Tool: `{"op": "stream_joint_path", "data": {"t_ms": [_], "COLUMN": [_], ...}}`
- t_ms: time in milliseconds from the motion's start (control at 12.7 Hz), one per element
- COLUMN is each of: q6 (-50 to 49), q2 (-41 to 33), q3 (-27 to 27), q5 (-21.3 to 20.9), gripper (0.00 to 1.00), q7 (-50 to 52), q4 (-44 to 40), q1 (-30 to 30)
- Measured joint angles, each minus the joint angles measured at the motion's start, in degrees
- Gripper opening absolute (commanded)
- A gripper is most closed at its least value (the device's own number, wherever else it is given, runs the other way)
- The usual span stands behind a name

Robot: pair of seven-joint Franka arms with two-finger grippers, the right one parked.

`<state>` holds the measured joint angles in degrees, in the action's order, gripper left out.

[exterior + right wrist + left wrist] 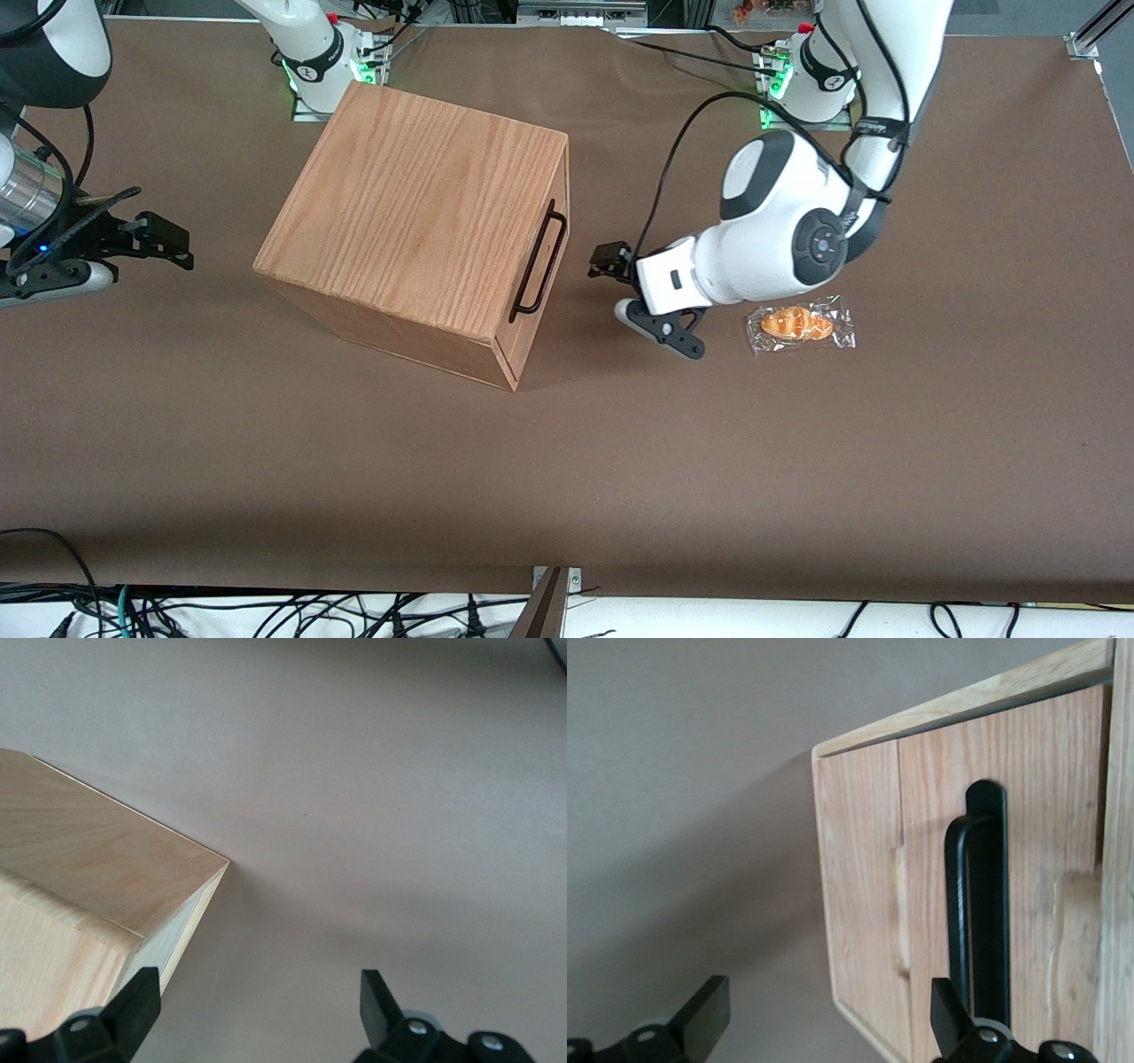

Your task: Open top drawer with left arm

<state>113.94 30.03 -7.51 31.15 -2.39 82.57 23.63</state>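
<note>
Gripper point(644, 292): fingers spread, just in front of the handle point(539, 262), lined up to straddle it.
Top drawer point(538, 266): apparently closed.

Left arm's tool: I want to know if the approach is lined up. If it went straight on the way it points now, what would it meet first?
Probably the black bar handle on the top drawer. The tool is open, in front of the drawer, apart from it; the wrist view shows one finger lined up with the bar, though depth is unclear.
</note>
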Motion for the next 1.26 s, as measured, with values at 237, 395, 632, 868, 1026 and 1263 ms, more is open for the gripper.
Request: {"op": "stream_joint_path", "data": {"t_ms": [237, 395, 632, 868, 1026, 1263], "q6": [4.4, 5.0, 5.0, 5.0, 5.0, 5.0], "q2": [1.7, 2.3, 2.8, 3.2, 3.7, 4.1], "q3": [0.0, 0.0, 0.0, 0.1, 0.1, 0.1], "q5": [0.0, 0.0, 0.0, 0.0, 0.0, 0.0], "gripper": [1.00, 1.00, 1.00, 1.00, 1.00, 1.00], "q7": [4.5, 5.5, 5.8, 6.1, 6.1, 6.1], "q4": [0.0, -0.1, -0.2, -0.2, -0.2, -0.5], "q1": [3.9, 5.1, 5.5, 5.5, 5.5, 5.5]}}
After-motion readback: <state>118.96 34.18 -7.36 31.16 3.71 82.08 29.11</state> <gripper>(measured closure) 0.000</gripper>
